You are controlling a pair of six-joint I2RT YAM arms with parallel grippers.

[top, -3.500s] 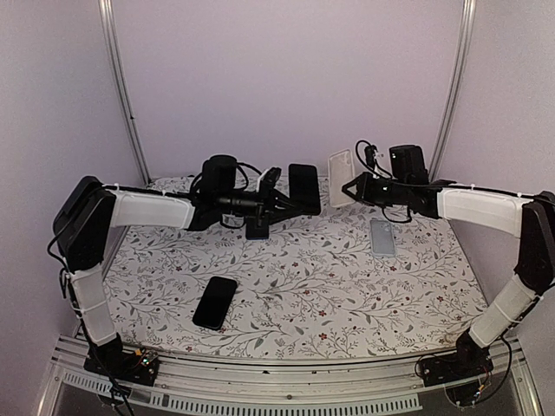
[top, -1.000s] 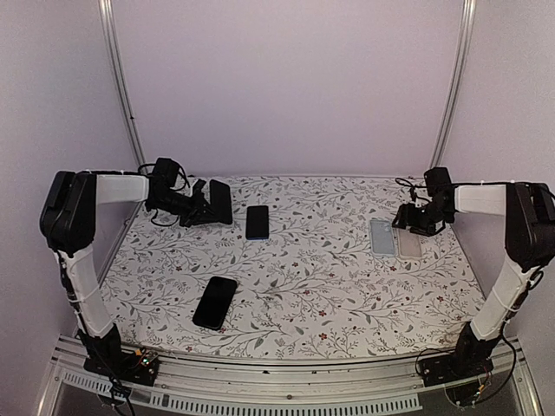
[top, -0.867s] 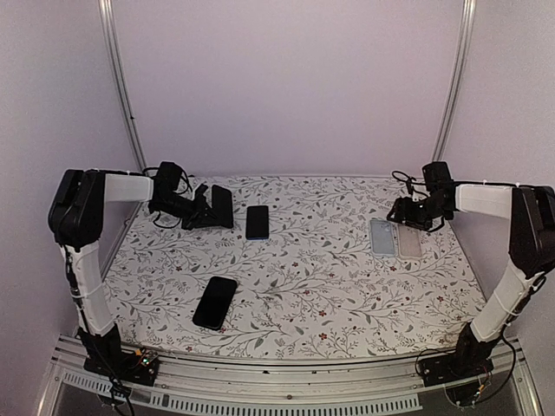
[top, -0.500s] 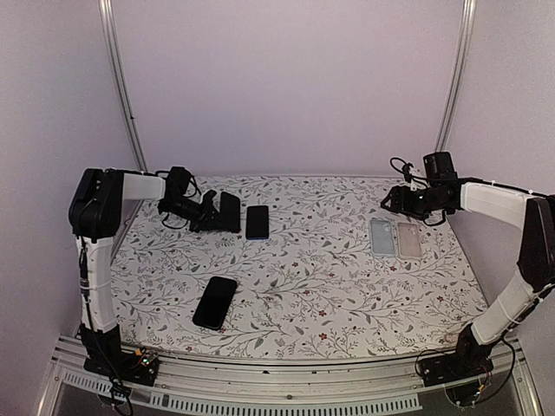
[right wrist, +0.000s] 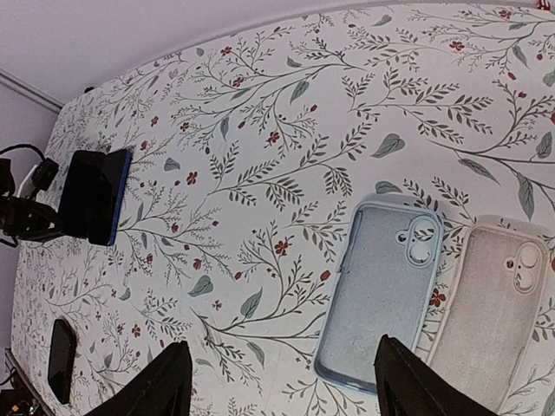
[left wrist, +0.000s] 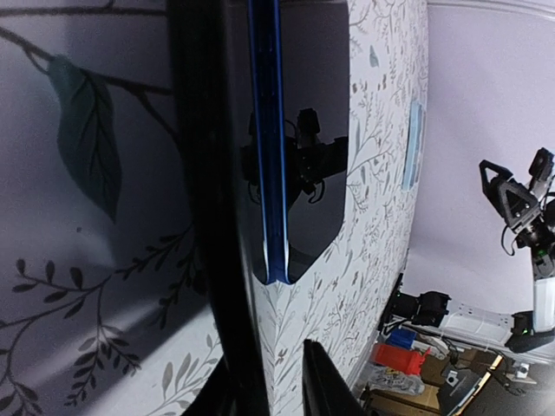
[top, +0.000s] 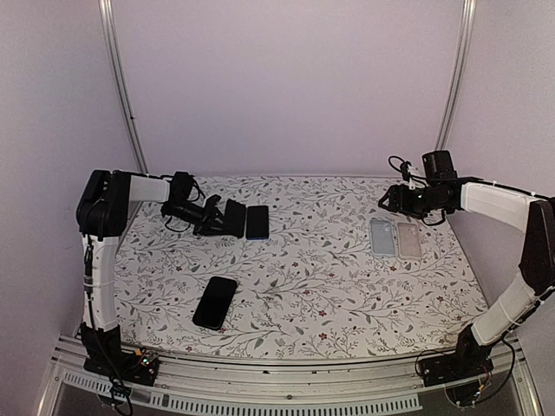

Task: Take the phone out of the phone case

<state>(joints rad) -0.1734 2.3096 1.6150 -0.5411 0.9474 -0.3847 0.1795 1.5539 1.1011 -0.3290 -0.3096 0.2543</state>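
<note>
A black phone stands tilted on its long edge at the back left of the table, right beside a blue-edged phone lying flat. My left gripper is low at the black phone. Its jaws are slightly apart: one finger lies against the phone and table shows between the phone and the other finger. My right gripper hovers open and empty at the back right. Below it lie a grey-blue phone case and a pale clear case, both empty.
Another black phone lies flat near the front left and shows small in the right wrist view. The blue-edged phone also shows there. The floral table cloth ends at side rails and a back wall.
My left arm has carried the black phone to the right, up against the blue-edged phone, and its jaws have eased apart. My right arm has risen from beside the two cases.
</note>
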